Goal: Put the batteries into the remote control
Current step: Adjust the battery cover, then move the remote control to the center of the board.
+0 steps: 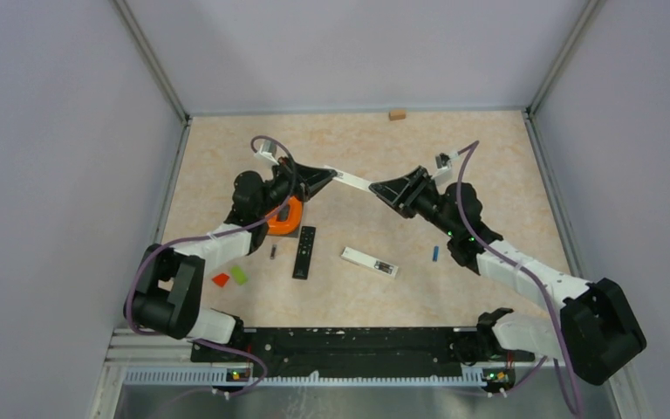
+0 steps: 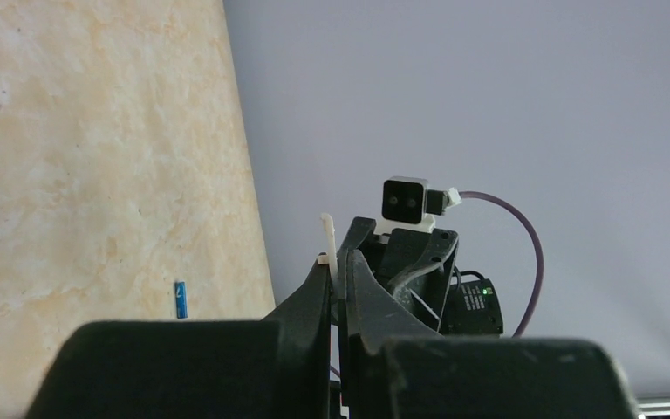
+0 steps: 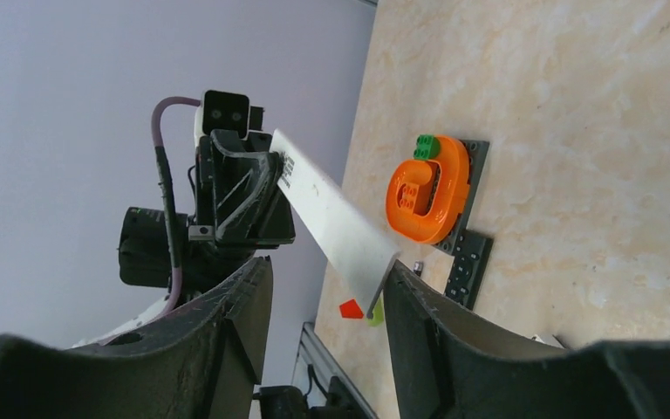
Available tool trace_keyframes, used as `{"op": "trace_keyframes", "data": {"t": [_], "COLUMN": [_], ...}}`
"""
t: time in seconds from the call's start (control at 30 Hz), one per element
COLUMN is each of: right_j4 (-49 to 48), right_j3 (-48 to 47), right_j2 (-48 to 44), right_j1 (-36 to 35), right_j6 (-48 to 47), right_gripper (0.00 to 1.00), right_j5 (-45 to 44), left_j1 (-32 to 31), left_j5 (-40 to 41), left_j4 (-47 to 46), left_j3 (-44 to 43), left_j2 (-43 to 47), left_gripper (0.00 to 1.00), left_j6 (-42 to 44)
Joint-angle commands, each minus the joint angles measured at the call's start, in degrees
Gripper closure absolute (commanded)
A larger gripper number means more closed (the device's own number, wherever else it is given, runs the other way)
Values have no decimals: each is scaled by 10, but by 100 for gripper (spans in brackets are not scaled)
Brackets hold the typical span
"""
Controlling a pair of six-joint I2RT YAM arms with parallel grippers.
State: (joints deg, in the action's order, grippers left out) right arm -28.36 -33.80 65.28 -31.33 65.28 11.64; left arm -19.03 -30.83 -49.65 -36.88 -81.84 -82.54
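Observation:
My left gripper (image 1: 323,177) is shut on one end of a long thin white plate (image 1: 353,181) and holds it above the table. In the left wrist view the jaws (image 2: 338,266) pinch its edge. My right gripper (image 1: 386,188) is open around the plate's other end (image 3: 336,218), which touches its right finger (image 3: 410,297). A white remote (image 1: 369,262) lies on the table with a dark open slot. A black remote (image 1: 304,251) lies to its left. A dark battery (image 1: 273,251) and a blue battery (image 1: 435,254) lie loose. Other batteries are not visible.
An orange curved toy (image 1: 286,218) on a dark base sits below the left gripper, with green studs showing in the right wrist view (image 3: 427,147). A red block (image 1: 221,279) and a green block (image 1: 240,274) lie front left. A small brown block (image 1: 396,113) sits by the back wall.

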Motion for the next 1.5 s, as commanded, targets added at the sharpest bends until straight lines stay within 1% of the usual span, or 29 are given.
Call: {"op": "trace_keyframes", "data": {"t": [0.0,0.1,0.17,0.23,0.27,0.3,0.33,0.4,0.43,0.47,0.5,0.53,0.6,0.63,0.67,0.7,0.73,0.8,0.83,0.9,0.97,1.07,1.13,1.23,1.33,1.37,1.47], "right_j4": [-52,-67,-69,-72,-74,-71,-62,-27,-4,32,73,128,226,279,327,381,407,440,451,470,481,488,484,478,472,471,473], "right_j3": [-14,-16,-22,-27,-28,-29,-30,-30,-30,-32,-38,-46,-62,-70,-78,-83,-85,-87,-89,-97,-107,-114,-108,-98,-86,-83,-81], "right_j2": [16,22,27,32,34,34,33,25,18,10,0,-8,-22,-28,-34,-41,-48,-62,-66,-69,-70,-71,-71,-74,-89,-94,-100], "right_j1": [13,17,19,21,21,21,21,22,22,23,24,26,32,33,34,34,37,41,43,46,52,63,72,88,95,96,102], "right_j6": [25,30,28,31,31,31,31,24,16,7,-9,-26,-72,-96,-120,-138,-152,-169,-174,-181,-188,-200,-207,-208,-206,-205,-205], "right_gripper": [50,53,61,73,85,93,100,100,100,100,100,100,100,100,100,100,100,100,100,100,100,100,100,100,100,100,100], "right_j5": [26,34,45,61,71,78,83,88,87,84,80,71,50,29,-13,-47,-76,-130,-153,-186,-207,-234,-244,-240,-238,-239,-234], "left_j1": [-3,-3,-3,-3,-3,-3,-3,-3,-2,-2,-3,-3,-3,-4,-4,-6,-9,-28,-42,-76,-112,-162,-189,-216,-229,-232,-236], "left_j5": [-25,-33,-35,-36,-37,-38,-41,-43,-45,-43,-38,-28,-2,14,31,47,52,38,30,8,30,59,75,81,93,100,101], "left_j4": [-44,-42,-43,-42,-42,-38,-32,-10,5,32,72,130,251,315,374,430,466,523,534,550,577,579,556,504,417,381,254], "left_j3": [10,11,13,14,13,12,10,9,7,7,3,-2,-20,-30,-45,-55,-62,-68,-67,-65,-66,-55,-41,-19,5,18,44], "left_j2": [22,24,23,22,21,21,20,21,24,29,37,46,67,76,84,88,90,90,89,79,70,64,58,30,-1,-10,-57], "left_gripper": [100,100,100,100,100,100,96,82,72,60,45,34,20,16,13,11,10,10,10,13,16,14,12,11,11,12,18], "left_j6": [-2,1,2,3,6,9,14,30,44,62,89,122,204,246,293,333,369,420,433,437,414,369,340,277,197,158,55]}}
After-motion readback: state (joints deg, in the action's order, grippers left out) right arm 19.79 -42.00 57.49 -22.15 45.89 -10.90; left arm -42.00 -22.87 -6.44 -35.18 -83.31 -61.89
